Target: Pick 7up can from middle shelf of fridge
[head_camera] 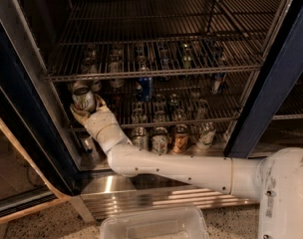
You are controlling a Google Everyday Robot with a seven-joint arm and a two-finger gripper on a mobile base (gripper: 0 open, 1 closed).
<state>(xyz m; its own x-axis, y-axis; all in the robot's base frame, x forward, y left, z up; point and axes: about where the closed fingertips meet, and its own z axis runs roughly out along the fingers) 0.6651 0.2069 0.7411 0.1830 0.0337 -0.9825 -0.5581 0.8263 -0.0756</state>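
Note:
The 7up can (83, 99), pale with green lettering and a silver top, is at the far left of the fridge (278, 78), just above the front rail of the middle shelf (201, 119). My gripper (86, 108) reaches in from the lower right on a white arm and is closing around the can. One tan finger (75, 114) is on its left and one on its right. The can is slightly tilted, under the upper wire rack (156, 72).
A blue Pepsi can (145, 87) stands further back in the middle. Several cans (180, 138) line the rack below. The fridge's dark left frame (22, 108) is close to the gripper. A ribbed steel base (141, 195) and a clear plastic bin (156, 224) lie below.

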